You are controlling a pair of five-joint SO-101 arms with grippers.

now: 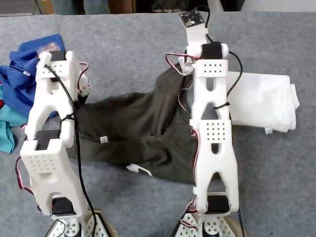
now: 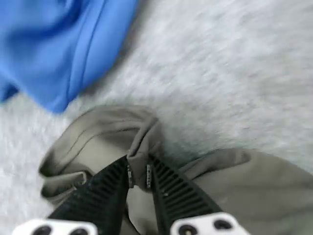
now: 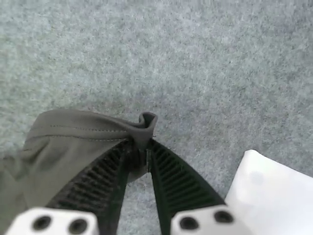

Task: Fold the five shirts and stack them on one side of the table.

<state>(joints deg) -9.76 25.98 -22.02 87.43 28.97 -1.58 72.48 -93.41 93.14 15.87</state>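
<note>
Both arms stretch from the lower edge of the high view toward its top. The left arm [image 1: 49, 128] runs up the left side, bent at the elbow. The right arm [image 1: 212, 133] lies nearly straight up the centre-right. Each wrist tips down to the grey table [image 1: 123, 49].

The left gripper [image 2: 138, 172] has its ribbed black fingers [image 2: 110, 188] pressed together on a raised fold of the olive shirt [image 1: 138, 123]. The right gripper [image 3: 146, 157] likewise pinches a bunched hem edge of that same shirt between its closed fingers [image 3: 178, 183]. The olive shirt lies spread across the middle of the high view, between and under the two arms.

In the high view both grippers sit largely beneath their own arms, and the arms cover parts of the olive shirt. The heap at the upper left is cut by the frame edge, and I cannot tell whether the blue shirt [image 1: 24, 69] is one garment or more.

- Arms: two, with two grippers.
- Olive shirt: one.
- White shirt [image 1: 261, 101]: one, folded, at the right of the frame just beside the right arm.
- Blue heap: one.
- Teal shirt [image 1: 7, 128]: one, at the left edge.
- Red cloth [image 1: 1, 103]: one sliver, also at the left edge.
</note>
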